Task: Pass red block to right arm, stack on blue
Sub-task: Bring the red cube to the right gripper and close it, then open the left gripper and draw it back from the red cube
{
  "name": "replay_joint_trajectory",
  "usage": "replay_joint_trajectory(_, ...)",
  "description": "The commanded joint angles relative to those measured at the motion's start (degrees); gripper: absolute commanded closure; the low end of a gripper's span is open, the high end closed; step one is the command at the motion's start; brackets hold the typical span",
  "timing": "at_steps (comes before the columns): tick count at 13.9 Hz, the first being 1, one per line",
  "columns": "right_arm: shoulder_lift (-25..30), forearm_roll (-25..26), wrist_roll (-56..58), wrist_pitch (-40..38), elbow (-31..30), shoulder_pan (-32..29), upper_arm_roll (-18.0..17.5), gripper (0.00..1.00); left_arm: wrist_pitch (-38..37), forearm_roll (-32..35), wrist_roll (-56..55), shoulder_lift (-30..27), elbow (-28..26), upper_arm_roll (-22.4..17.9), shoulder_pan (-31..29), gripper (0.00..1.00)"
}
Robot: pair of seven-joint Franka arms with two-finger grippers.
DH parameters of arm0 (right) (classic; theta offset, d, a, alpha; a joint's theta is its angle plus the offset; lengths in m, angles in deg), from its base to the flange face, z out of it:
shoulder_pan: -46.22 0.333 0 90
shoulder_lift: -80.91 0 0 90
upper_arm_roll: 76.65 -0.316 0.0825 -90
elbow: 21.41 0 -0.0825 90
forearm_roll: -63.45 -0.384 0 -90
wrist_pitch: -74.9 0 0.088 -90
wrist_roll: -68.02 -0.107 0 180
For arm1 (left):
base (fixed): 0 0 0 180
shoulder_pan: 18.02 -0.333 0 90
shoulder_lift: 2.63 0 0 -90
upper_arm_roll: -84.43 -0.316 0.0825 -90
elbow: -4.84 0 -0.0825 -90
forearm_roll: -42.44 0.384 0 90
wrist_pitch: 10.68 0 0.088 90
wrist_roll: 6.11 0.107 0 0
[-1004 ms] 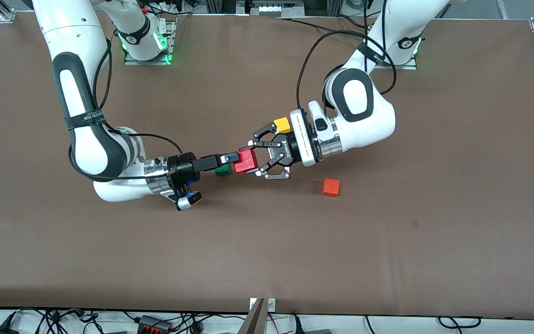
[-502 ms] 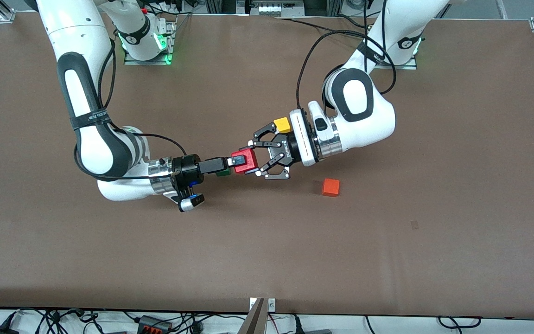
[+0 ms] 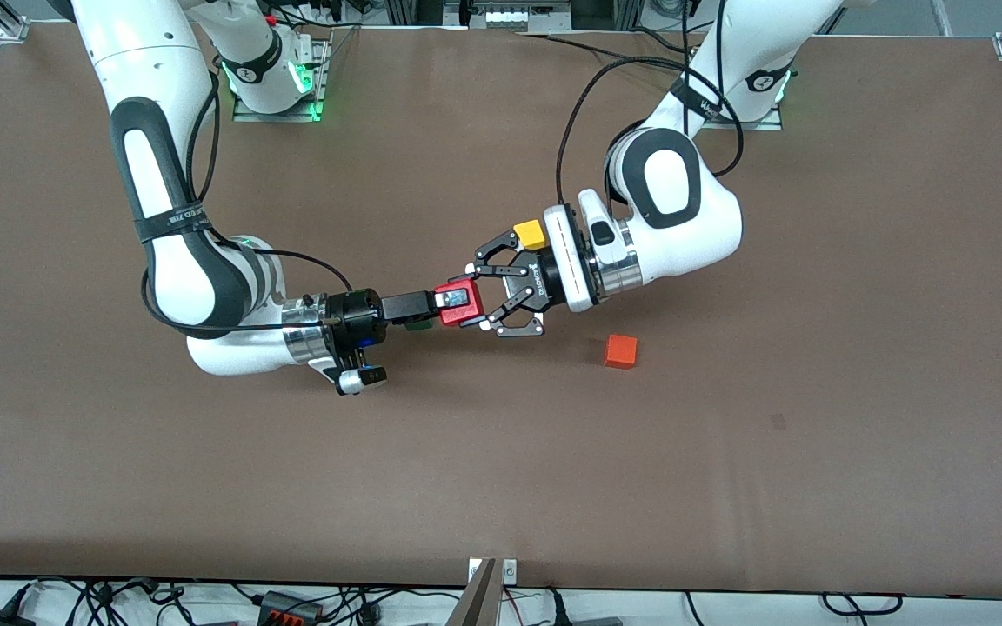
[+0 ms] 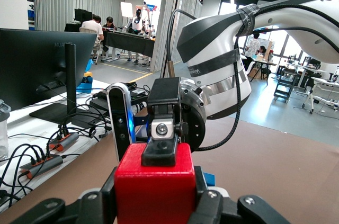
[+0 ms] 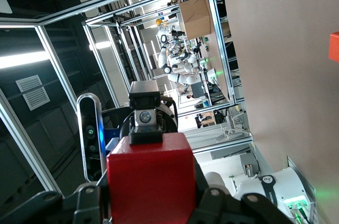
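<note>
Both claws pinching the red block (image 3: 459,304) mid-air: left claw (image 3: 482,298) and right claw (image 3: 449,302) clamped on it. No containers, no legible labels.

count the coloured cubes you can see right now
4. The red block is held in the air between the left gripper and right gripper; a green cube peeks out under the right gripper; yellow cube by the left wrist; orange cube alone. Others may be hidden.
</note>
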Motion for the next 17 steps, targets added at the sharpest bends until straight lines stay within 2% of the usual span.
replay_joint_trajectory(1,-0.8,-0.9,0.5,-0.3,1.4,0.1,0.1,0.94,2.2,-2.4,4.5,-0.1,0.2,0.0,0.6,0.89)
replay_joint_trajectory(2,-0.8,-0.8,0.6,-0.3,1.4,0.1,0.1,0.94,2.2,-2.4,4.4,-0.1,0.1,0.0,0.6,0.86)
replay_joint_trajectory(3,-0.8,-0.8,0.6,-0.3,1.4,0.1,0.1,0.94,2.1,-2.6,4.3,-0.1,0.0,0.0,0.6,0.66)
replay_joint_trajectory(4,-0.7,-0.8,0.6,-0.3,1.4,0.0,0.1,0.94,2.1,-2.7,4.4,-0.1,0.0,0.0,0.7,0.01)
replay_joint_trajectory(6,-0.7,-0.6,1.2,-0.3,1.4,0.0,0.2,0.99,2.1,-2.7,4.4,-0.2,0.0,0.0,0.6,0.0)
replay_joint_trajectory(9,-0.5,0.9,2.0,-0.4,1.4,-0.2,0.7,1.0,1.9,-2.6,4.0,-0.7,-0.1,0.0,0.3,0.0)
replay_joint_trajectory(12,0.0,7.7,2.0,-0.3,1.6,-1.6,0.8,1.0,-1.3,-2.6,3.5,-0.7,-0.5,0.0,-0.6,0.0)
replay_joint_trajectory(13,0.1,11.0,1.9,-0.4,1.6,-2.3,0.8,1.0,-2.4,-2.6,3.4,-0.7,-0.5,0.0,-1.3,0.0)
replay_joint_trajectory(17,3.7,30.3,-0.2,-0.3,1.6,-4.3,1.2,1.0,-10.2,-0.4,2.3,-0.6,-0.5,-0.2,-5.0,0.0)
